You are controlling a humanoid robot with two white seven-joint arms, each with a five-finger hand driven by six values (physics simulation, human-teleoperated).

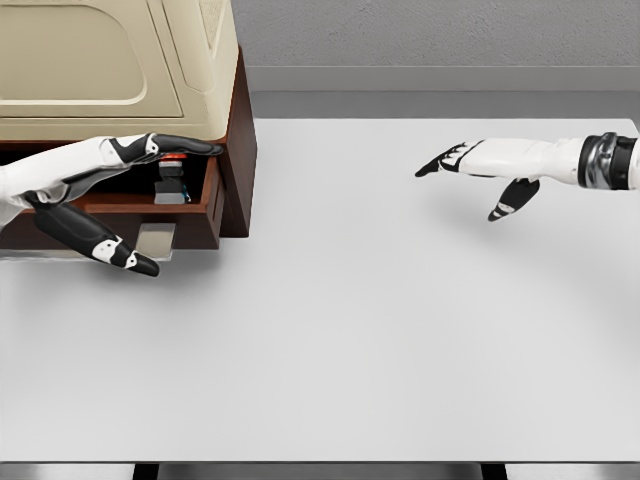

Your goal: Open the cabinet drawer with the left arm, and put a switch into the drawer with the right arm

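A cream cabinet (pixel 120 60) on a dark wood base stands at the table's far left, its wooden drawer (pixel 205 195) pulled out. Inside the drawer lies the switch (pixel 172 180), a small grey and black block with a red end, partly hidden by my left hand. My left hand (pixel 140 200) is at the drawer front, fingers spread above and thumb below, holding nothing that I can see. My right hand (pixel 470 175) hovers over the table at the right, fingers extended and empty, far from the drawer.
The white table (pixel 350 330) stretches wide in front and to the right of the cabinet. A grey wall runs behind it. A small grey plate (pixel 157 238) shows under the drawer front.
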